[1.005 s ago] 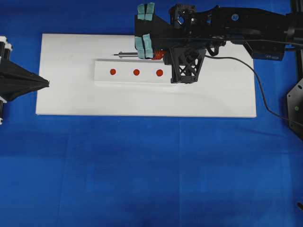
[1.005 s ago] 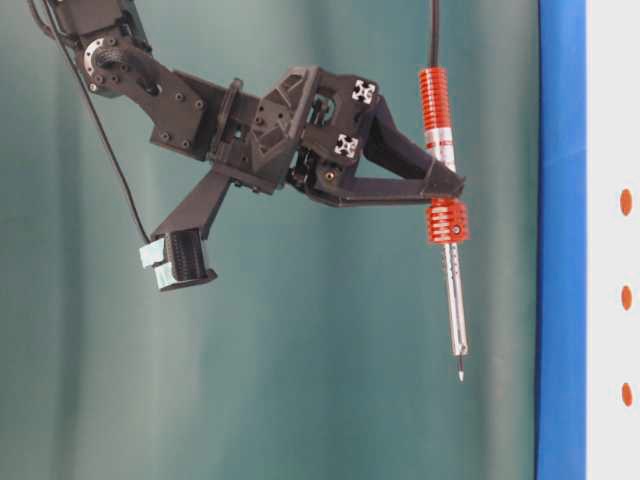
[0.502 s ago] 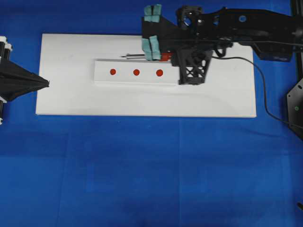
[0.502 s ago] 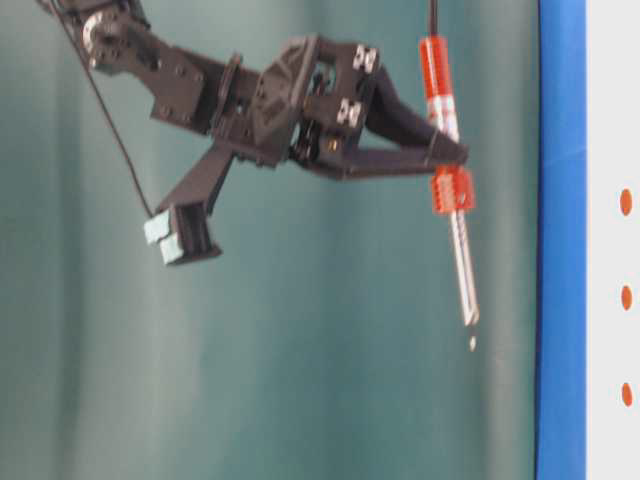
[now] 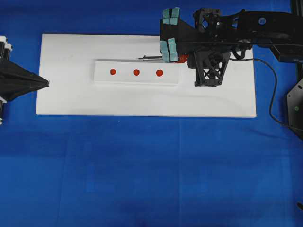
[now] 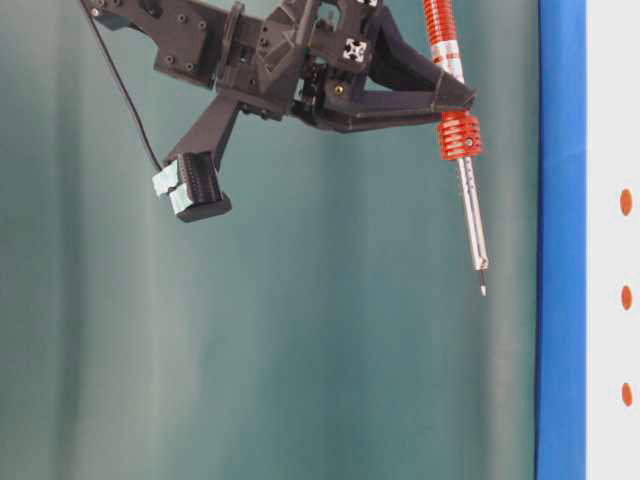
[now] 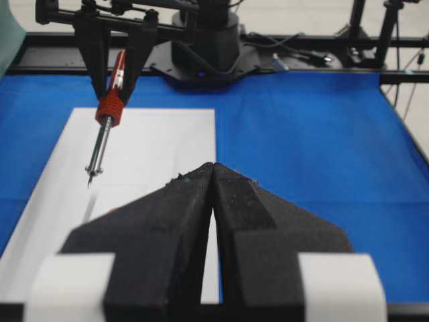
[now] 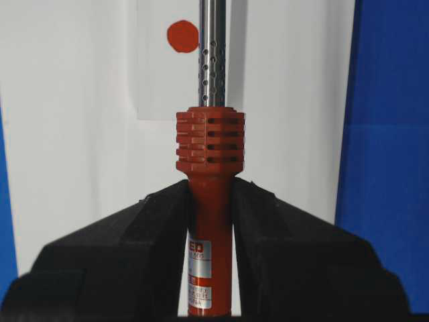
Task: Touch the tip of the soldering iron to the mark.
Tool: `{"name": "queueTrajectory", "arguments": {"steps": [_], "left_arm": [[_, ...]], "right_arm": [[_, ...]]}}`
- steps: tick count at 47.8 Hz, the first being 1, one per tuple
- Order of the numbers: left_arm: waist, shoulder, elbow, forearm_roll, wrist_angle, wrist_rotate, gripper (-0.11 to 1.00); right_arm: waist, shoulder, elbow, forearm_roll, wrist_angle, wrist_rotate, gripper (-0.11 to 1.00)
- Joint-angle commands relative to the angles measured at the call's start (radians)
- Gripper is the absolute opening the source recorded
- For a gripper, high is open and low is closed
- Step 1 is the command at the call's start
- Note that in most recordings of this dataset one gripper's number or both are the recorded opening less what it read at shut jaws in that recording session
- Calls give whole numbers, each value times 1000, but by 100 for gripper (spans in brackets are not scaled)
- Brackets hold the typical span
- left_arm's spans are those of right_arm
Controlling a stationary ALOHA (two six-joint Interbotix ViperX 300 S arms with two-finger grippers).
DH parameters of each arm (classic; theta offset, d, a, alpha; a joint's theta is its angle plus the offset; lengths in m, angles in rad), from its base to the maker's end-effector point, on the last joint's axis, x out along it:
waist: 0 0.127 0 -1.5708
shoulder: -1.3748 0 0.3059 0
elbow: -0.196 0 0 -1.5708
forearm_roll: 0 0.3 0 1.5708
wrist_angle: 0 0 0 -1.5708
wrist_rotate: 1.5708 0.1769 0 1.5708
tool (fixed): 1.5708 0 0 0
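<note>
The slim orange-red-handled soldering iron (image 6: 462, 140), clenched in the right pincer (image 8: 209, 201), hangs above the white strip (image 5: 137, 72) of red dots; its tilted shaft could land beside the mark.

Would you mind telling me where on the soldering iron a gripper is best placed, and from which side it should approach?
On the orange-red handle just behind the ribbed collar of the soldering iron, approached from above with a finger on either side. That is how the right gripper holds it now: the handle is straight and wide enough to pinch, and the thin shaft and tip stay clear ahead of the fingers.
</note>
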Motion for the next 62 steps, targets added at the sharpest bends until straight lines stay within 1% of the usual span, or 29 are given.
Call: {"name": "queueTrajectory", "arguments": {"steps": [1,39,62], "left_arm": [[3,3,-11,0,-11,0,0],[3,3,-11,2,-11,0,0],[3,3,-11,2,-11,0,0]], "right_arm": [[-3,-29,-12,-3,-6,-2,6],[-3,-21,-11,0,-5,6,6],[-3,114,-18,3,-21,5,6]]}}
